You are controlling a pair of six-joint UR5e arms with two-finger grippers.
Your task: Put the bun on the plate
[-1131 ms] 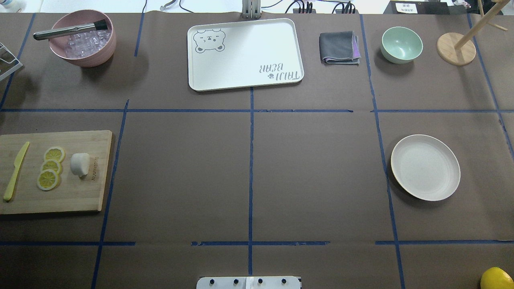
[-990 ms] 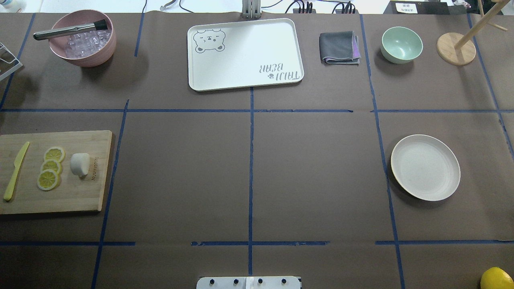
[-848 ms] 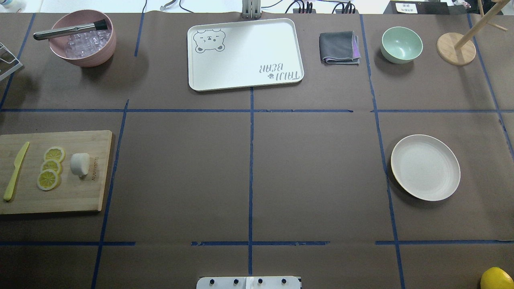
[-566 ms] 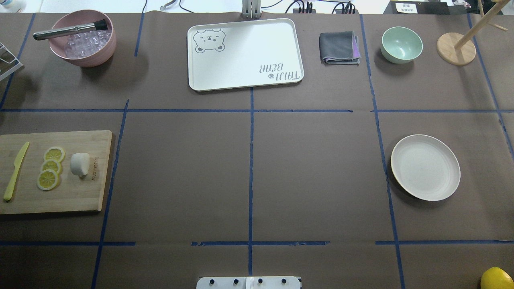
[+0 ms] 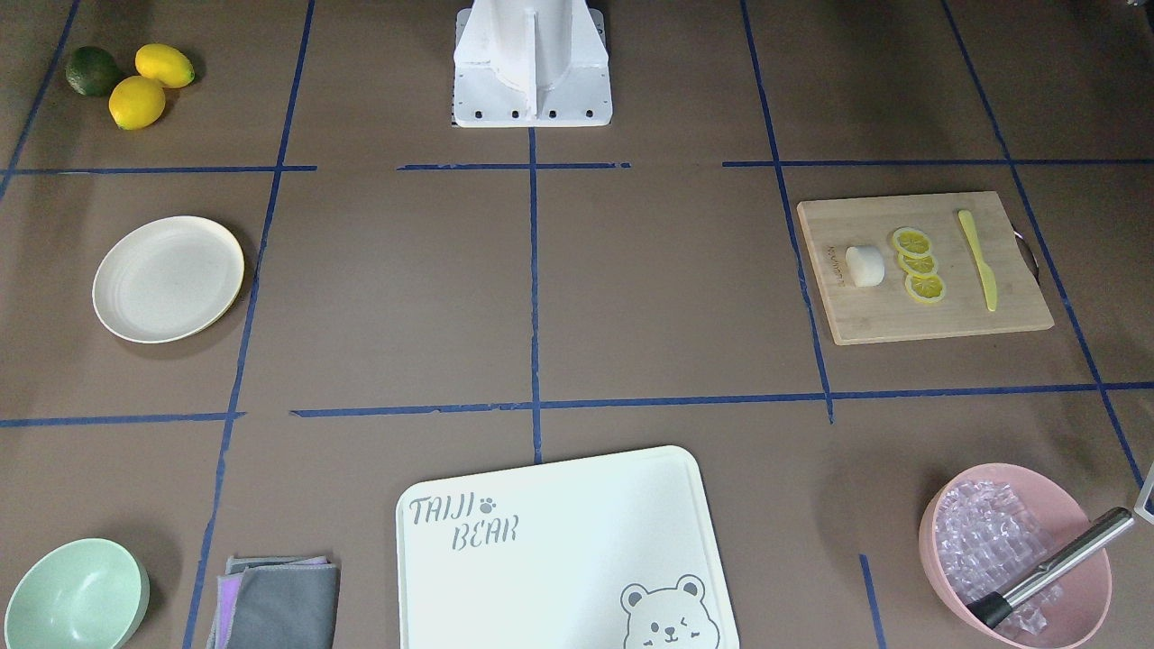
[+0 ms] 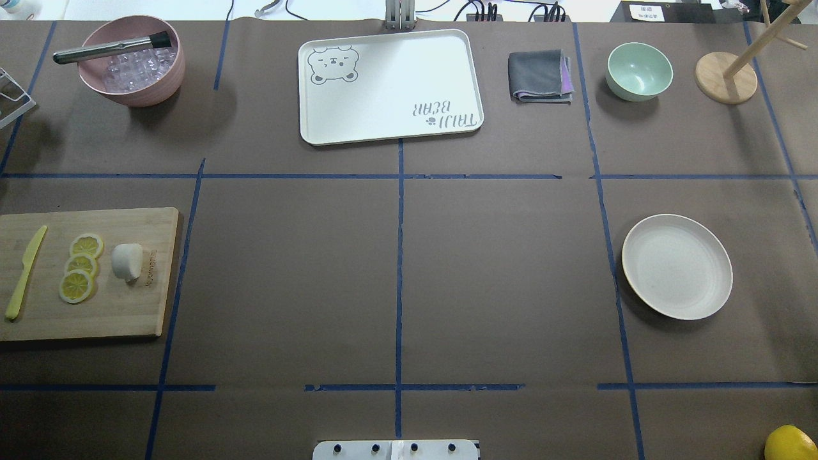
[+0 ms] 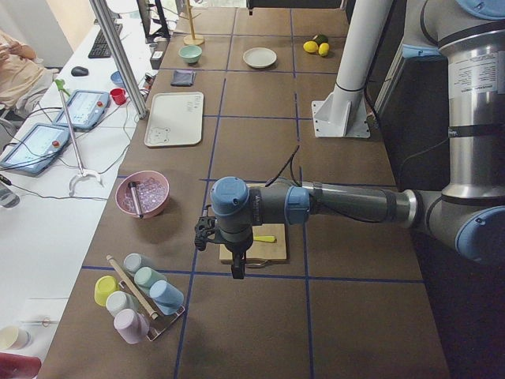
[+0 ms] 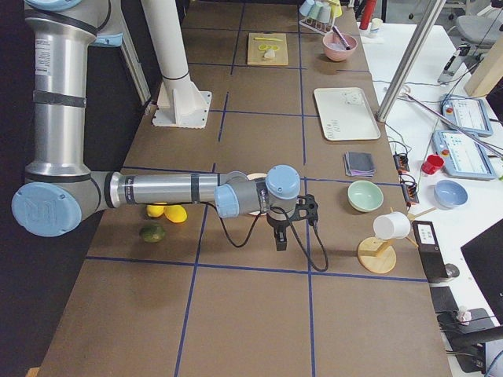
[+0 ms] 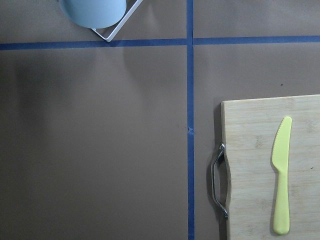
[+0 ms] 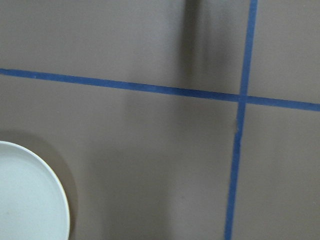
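- Logged bun (image 6: 127, 262) lying on cutting board (image 6: 128, 313), on the half of the board nearest the table's middle, untouched by either gripper.
- Noted lemon slices (image 6: 81, 266) just beside the bun on the same board, and yellow knife (image 6: 25, 271) beyond them toward the board's outer end.
- Marked plate (image 6: 677, 266) bare, well apart from the cutting board, on the robot's right side of the table.
- Spotted left gripper (image 7: 237, 268) only in the left side view, hanging above the board's outer, handled end; could not tell whether parted or closed.
- Checked the left wrist view: only the board's metal handle (image 9: 218, 181), the knife and a blue cup on a rack, no bun and no fingers.
- Spotted right gripper (image 8: 280, 239) only in the right side view, far from the cutting board at the opposite table end; could not tell its jaw state either.
- Judged step as the very start: right gripper's approach to the plate, no grasp begun.
- Judged next move as a right-arm job: descend to the plate with jaws apart, close on its rim.
- Flagged risk of nudging the nearest lemon slice, given the tight gap beside the bun.
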